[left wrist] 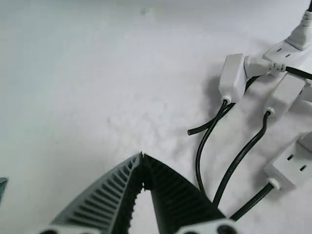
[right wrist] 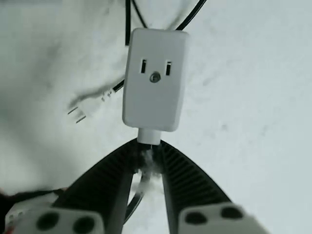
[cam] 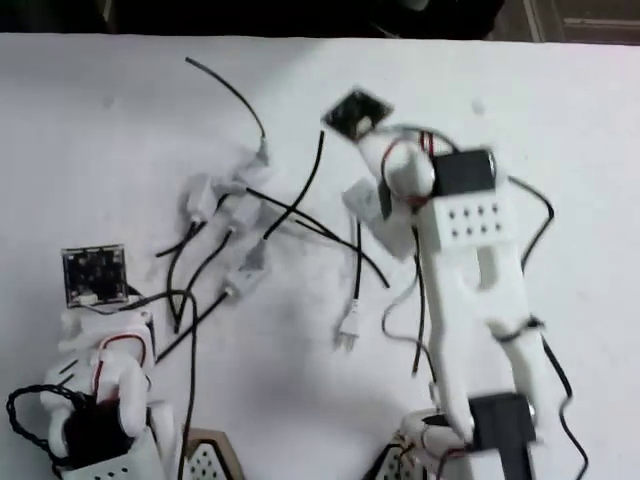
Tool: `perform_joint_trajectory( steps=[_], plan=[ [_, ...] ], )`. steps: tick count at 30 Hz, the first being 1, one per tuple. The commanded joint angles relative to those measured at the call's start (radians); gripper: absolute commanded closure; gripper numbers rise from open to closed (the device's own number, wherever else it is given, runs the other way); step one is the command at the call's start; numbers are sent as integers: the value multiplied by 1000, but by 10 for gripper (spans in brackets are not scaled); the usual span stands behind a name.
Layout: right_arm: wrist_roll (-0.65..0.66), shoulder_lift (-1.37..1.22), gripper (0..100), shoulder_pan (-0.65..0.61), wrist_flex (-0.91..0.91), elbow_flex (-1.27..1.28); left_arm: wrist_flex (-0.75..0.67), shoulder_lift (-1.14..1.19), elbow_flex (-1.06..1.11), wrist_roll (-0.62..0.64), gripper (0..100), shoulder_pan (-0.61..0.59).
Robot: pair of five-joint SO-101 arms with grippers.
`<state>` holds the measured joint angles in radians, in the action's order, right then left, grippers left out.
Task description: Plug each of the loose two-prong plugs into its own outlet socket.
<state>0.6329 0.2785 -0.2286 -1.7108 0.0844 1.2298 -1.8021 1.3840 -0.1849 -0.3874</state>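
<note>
One outlet socket pinched at its neck, one plug lying loose beside it.
Right gripper [right wrist: 146, 148] is clamped on the short neck where the cord enters the outlet socket [right wrist: 155, 78]. That grip leaves the slotted face bare and turned up, likely so the block is steadied for a plug to be pushed in. Just beyond it a loose two-prong plug [right wrist: 78, 114] lies on the white table [cam: 120, 120], a little below the middle of the high view, prongs free and nothing touching it. Left gripper [left wrist: 142, 163], at the lower left of the high view, has its fingers pressed together on nothing, parked near the cluster of other sockets [cam: 225, 205] left of centre, where at least one pair looks already joined.
</note>
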Motion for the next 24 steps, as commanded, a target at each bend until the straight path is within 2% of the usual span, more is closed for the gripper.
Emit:
perform_joint_trajectory(
  steps=[1,5,9,11,14,18,21,24],
  plan=[
    [49,113,981,-16,10,172,-26,-5,-3,12,976,-16],
    [72,166,981,-65,-1,293,-26,-5,-3,12,976,-16],
    [68,176,973,-213,-1,327,-26,-5,-3,12,976,-16],
    [63,176,907,-326,-1,327,-26,-5,-3,12,976,-16],
    [-61,176,762,-507,7,321,-26,-5,-3,14,976,-16],
    [-158,179,731,-691,41,319,-26,-5,-3,14,976,-16],
    [-199,193,731,-714,56,315,-26,-5,-3,14,976,-16],
    [-201,206,770,-651,50,310,-26,-5,-3,14,976,-16]
  ],
)
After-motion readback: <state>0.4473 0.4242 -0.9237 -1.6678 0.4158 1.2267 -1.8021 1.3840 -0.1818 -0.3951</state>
